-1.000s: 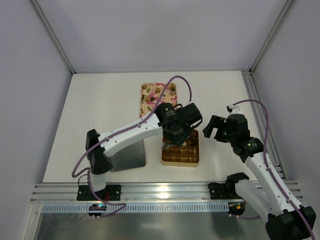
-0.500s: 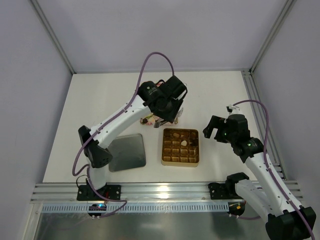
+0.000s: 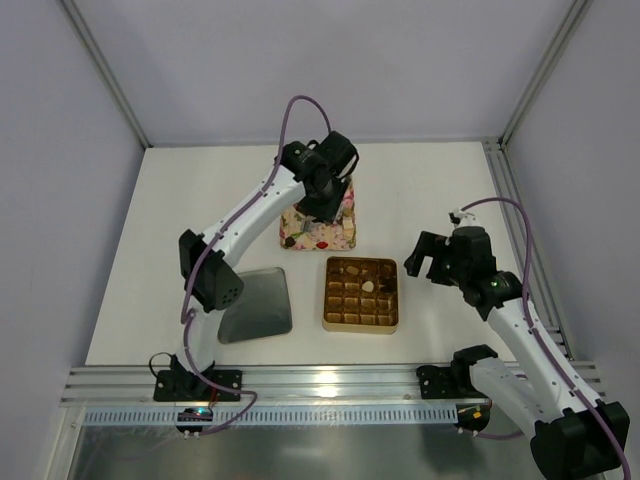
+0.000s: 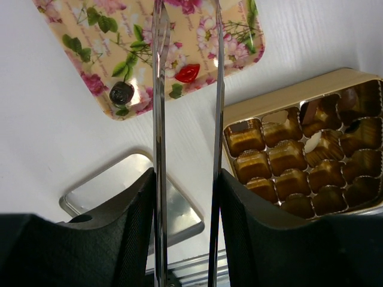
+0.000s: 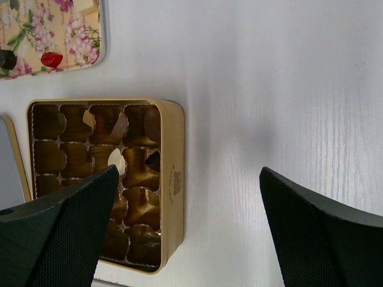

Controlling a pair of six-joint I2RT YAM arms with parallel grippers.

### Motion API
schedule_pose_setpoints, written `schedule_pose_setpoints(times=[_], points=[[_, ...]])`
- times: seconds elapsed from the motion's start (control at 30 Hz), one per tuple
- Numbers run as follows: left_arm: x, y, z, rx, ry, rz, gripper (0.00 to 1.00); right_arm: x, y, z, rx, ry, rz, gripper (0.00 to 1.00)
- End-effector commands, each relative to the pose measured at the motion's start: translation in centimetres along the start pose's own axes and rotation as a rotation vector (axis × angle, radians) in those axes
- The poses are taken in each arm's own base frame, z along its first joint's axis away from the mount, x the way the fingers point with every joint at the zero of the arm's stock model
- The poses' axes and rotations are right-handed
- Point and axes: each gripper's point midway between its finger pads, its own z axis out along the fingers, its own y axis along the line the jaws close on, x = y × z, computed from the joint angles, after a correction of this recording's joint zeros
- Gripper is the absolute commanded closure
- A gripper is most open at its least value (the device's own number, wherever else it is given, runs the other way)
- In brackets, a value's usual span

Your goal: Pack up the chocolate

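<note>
**Chocolate lies on both tray and box**

A dark chocolate (image 4: 121, 91) lies on the floral tray (image 4: 72, 36) just left of the left gripper (image 4: 187, 18). A red piece (image 4: 187, 73) shows between its parted, empty blades. A few more pieces (one pale) lie in the mostly empty gold box (image 5: 173, 179) to its right. The right gripper (image 5: 188, 173) gapes wide, holding nothing
</note>
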Motion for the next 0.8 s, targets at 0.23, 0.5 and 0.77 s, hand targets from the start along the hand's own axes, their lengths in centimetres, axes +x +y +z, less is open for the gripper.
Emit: schedule_pose_setpoints(times=[0.23,0.5,0.77], points=[[-2.2,4.7,1.4,-0.063,-0.030,-0.066,0.55,-2.2,1.4,0.2,-0.045,-0.045,-0.025,0.00],[-3.2,9.2,3.1,-0.132,-0.033,-0.143,0.55,-2.3,1.5,0.8,-0.045,-0.029,-0.039,0.00],[-3.6,11.2,4.7,-0.143,-0.018,-0.166,0.56,-2.4,1.6,1.4,-0.042,-0.018,-0.040,0.00]])
